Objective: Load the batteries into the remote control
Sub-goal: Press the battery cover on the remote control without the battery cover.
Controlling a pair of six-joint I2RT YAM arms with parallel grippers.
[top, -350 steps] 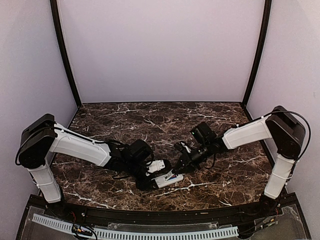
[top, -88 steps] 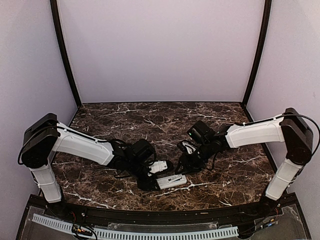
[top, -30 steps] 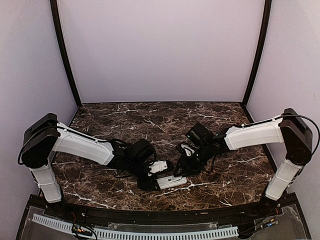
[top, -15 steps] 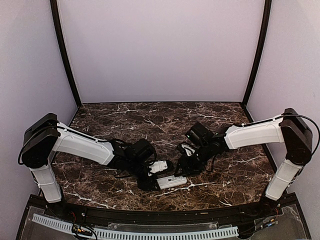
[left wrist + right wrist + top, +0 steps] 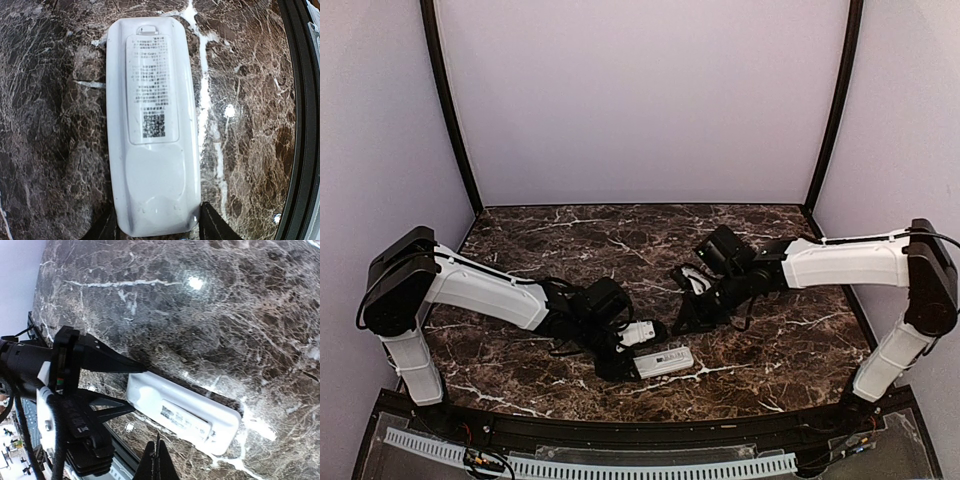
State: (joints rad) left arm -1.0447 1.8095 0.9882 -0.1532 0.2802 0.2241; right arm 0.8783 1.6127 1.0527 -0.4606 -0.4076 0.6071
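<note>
The remote control (image 5: pixel 152 135) lies back-up on the marble table (image 5: pixel 50 100), its rounded near end pinched across the narrow sides by the left gripper (image 5: pixel 155 227). The right gripper (image 5: pixel 157 462) hangs near it, fingers clenched on nothing. The remote looks like a light, stiff shell of glossy white plastic, likely slippery, so the straight long edges seem the surest hold; I can't see any batteries.

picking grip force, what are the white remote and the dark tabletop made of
Slim white rectangular remote control: looks like glossy moulded plastic, going by its soft highlights, rounded edges and printed label. Dark veined tabletop: looks like polished marble, with sharp lamp reflections; it could be laminate.
</note>
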